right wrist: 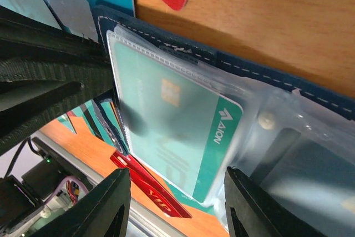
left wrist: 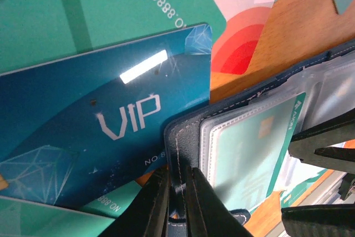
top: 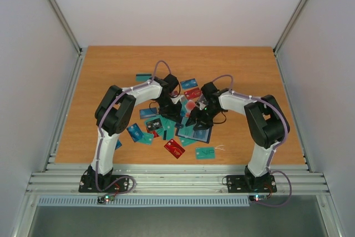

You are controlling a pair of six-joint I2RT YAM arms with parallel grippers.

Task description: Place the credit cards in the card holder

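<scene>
Card holder being clenched edgewise by left claw. Right claw straddling sleeved teal card; grasping or released, unclear.

The blue card reads "VIP". The teal-green card inside the card holder shows "AION". Another green card carries mostly eights.

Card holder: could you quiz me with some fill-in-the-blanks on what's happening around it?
The left gripper pinches the holder's edge, beside a blue card reading ___. The sleeved card is printed ___. The table looks like ___. Missing: VIP; AION; wood.
</scene>
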